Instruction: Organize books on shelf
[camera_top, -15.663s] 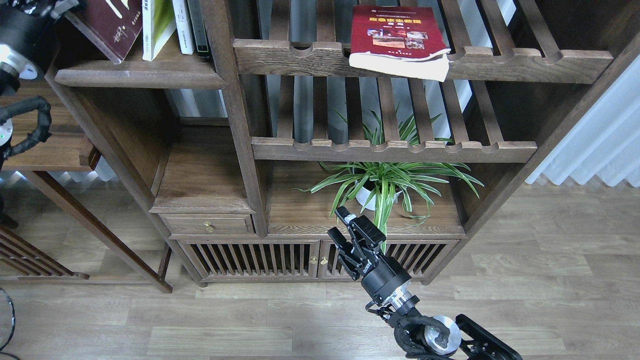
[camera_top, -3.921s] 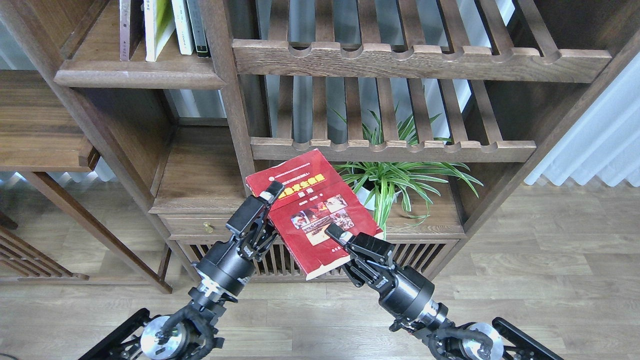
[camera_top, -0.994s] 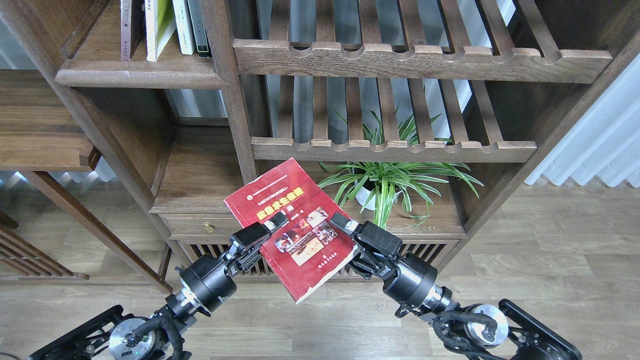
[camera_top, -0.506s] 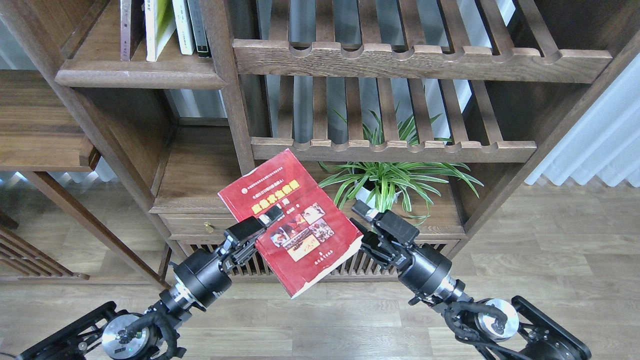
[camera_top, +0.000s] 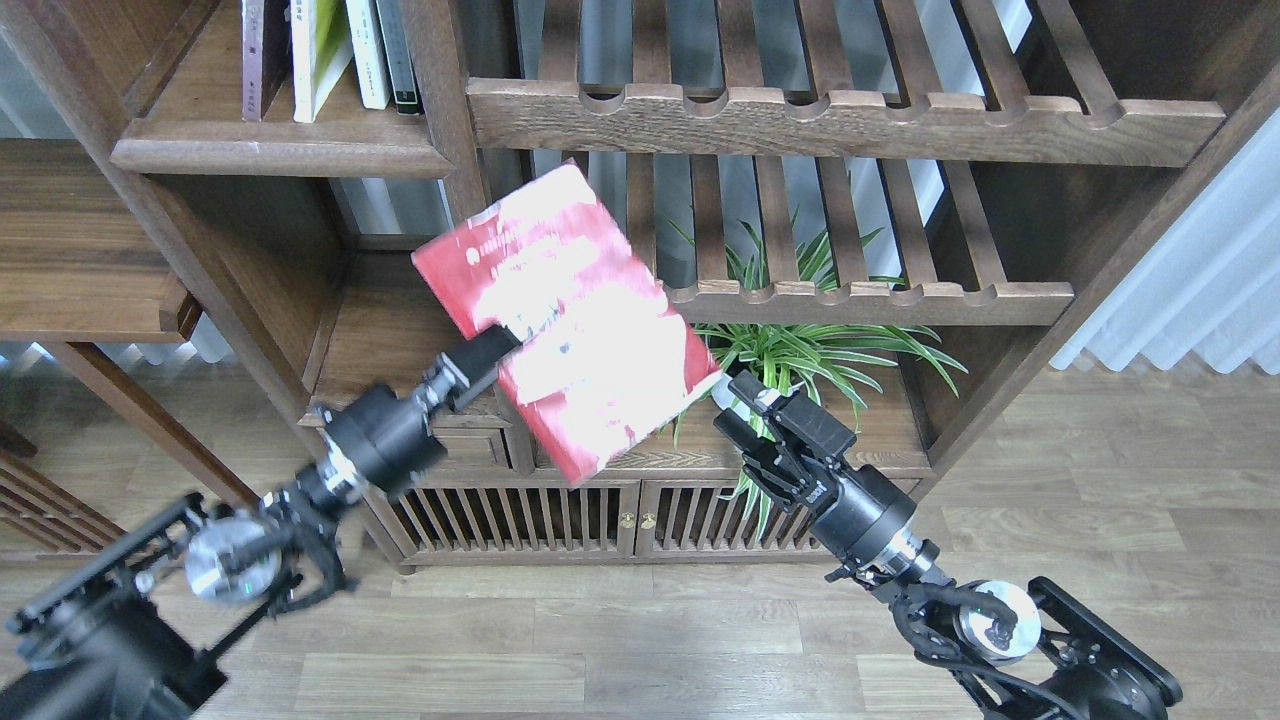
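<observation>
The bright red book (camera_top: 600, 350) hangs tilted in mid-air in front of the shelving's centre post, blurred and washed out by glare. My left gripper (camera_top: 500, 345) is shut on its left edge. My right gripper (camera_top: 738, 410) stands open just below the book's right corner and is not touching it. At the upper left, the shelf (camera_top: 270, 155), a solid board with a rounded front edge, carries a maroon book (camera_top: 252, 60) and a yellow-green book (camera_top: 315, 55), both upright.
Thin white and dark books (camera_top: 385, 50) stand to the right of the yellow-green one. Two slatted racks (camera_top: 840, 120) fill the right bay above a potted spider plant (camera_top: 800, 350). A low cabinet (camera_top: 520, 520) sits below, and a side table (camera_top: 80, 260) at left.
My left gripper has swung the red book up and left, from cabinet height to the lower rack's level. My right gripper let go of the book half a second ago and has stayed low.
</observation>
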